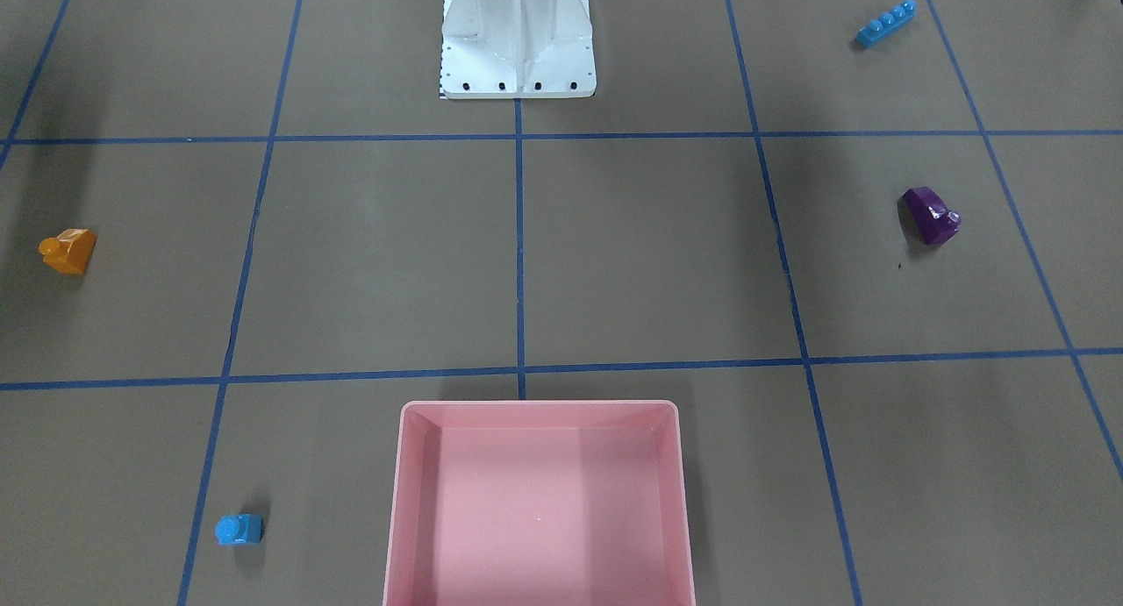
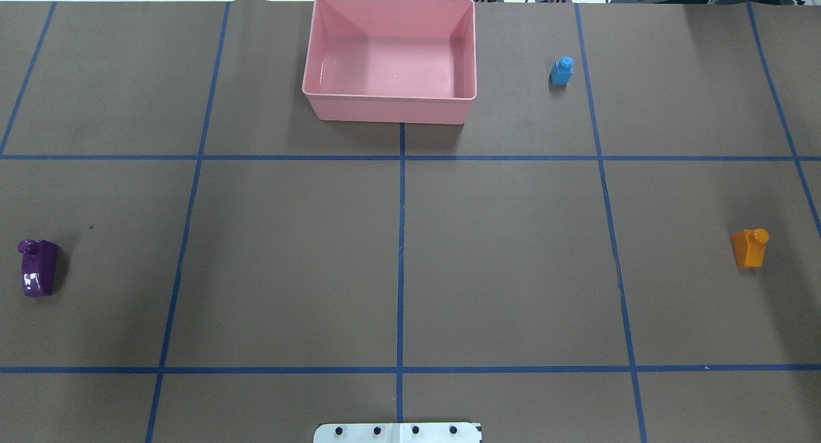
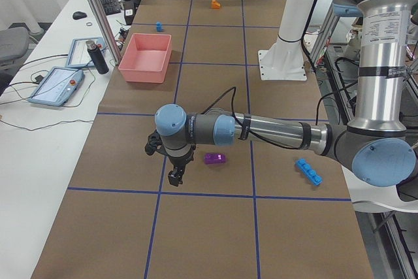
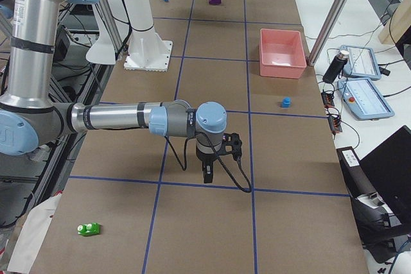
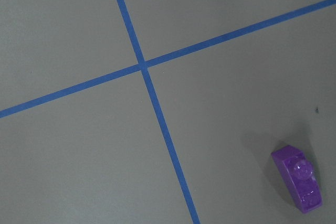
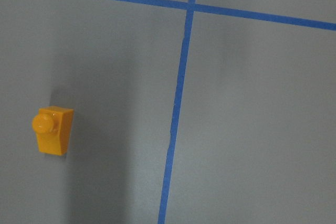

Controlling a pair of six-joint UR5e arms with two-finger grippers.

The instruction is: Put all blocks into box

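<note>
The pink box (image 2: 385, 109) stands empty at the table's far middle. The purple brick (image 2: 38, 267) lies at the left and shows in the left wrist view (image 5: 298, 178). The orange brick (image 2: 750, 247) lies at the right and shows in the right wrist view (image 6: 52, 129). The small blue brick (image 2: 562, 70) stands right of the box. The long blue bar (image 1: 885, 23) lies near the robot's left side. The green brick (image 4: 87, 228) lies at the right end. My left gripper (image 3: 175, 178) hangs beside the purple brick. My right gripper (image 4: 207, 176) hangs over a tape line. Both are open.
The white robot base (image 1: 518, 53) stands at the table's near middle. Blue tape lines divide the brown table. A side bench beyond the box holds tablets (image 3: 55, 86) and a black cylinder (image 3: 98, 57). A metal post (image 4: 334, 11) rises next to the box.
</note>
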